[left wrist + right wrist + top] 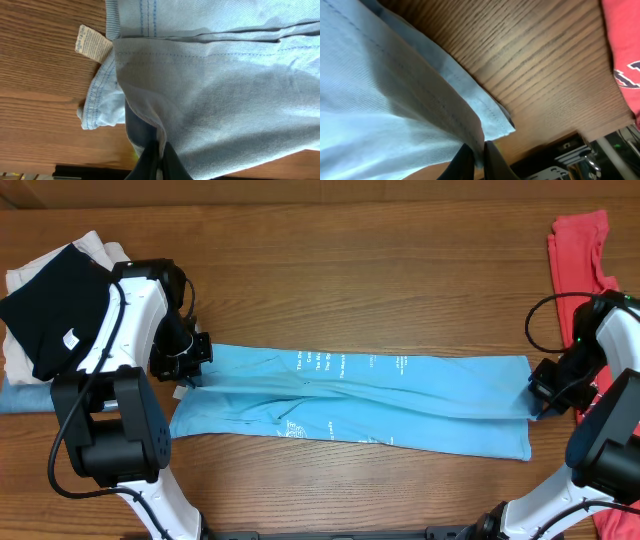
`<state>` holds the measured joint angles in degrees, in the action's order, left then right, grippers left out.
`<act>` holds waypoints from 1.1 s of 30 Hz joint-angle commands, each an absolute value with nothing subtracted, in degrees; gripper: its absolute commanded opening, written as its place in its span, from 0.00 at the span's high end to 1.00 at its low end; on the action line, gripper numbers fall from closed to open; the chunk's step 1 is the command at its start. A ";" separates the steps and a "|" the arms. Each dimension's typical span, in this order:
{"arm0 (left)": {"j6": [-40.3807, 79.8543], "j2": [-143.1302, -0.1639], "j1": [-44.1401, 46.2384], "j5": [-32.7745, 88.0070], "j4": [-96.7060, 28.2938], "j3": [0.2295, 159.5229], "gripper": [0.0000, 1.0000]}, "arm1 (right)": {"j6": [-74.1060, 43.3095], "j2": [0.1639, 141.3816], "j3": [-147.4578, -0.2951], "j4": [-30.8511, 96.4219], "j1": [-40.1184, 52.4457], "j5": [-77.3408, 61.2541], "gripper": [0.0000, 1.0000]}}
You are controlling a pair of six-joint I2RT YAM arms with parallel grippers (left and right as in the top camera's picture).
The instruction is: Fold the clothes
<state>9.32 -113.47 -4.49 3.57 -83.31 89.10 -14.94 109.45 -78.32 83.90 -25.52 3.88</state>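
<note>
The light blue T-shirt (400, 395) lay as a long strip on the table (350, 270) between our left gripper (192, 352) and right gripper (538, 395) — each clamped on one end. The lengthwise fold was still under way; after that, we judged, one end needed carrying over the other.
</note>
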 commanded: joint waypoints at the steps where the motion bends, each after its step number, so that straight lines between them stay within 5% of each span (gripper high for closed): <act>1: 10.50 -112.05 -4.45 2.31 -84.07 88.53 0.96 | -15.00 108.12 -77.19 82.96 -25.85 5.06 0.90; 33: 11.22 -112.07 -4.43 -1.76 -84.01 86.35 0.94 | -15.18 108.12 -77.19 86.08 -25.85 4.21 0.89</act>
<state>10.57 -113.47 -4.49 0.75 -82.83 86.83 -14.96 109.45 -77.43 85.97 -25.50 3.86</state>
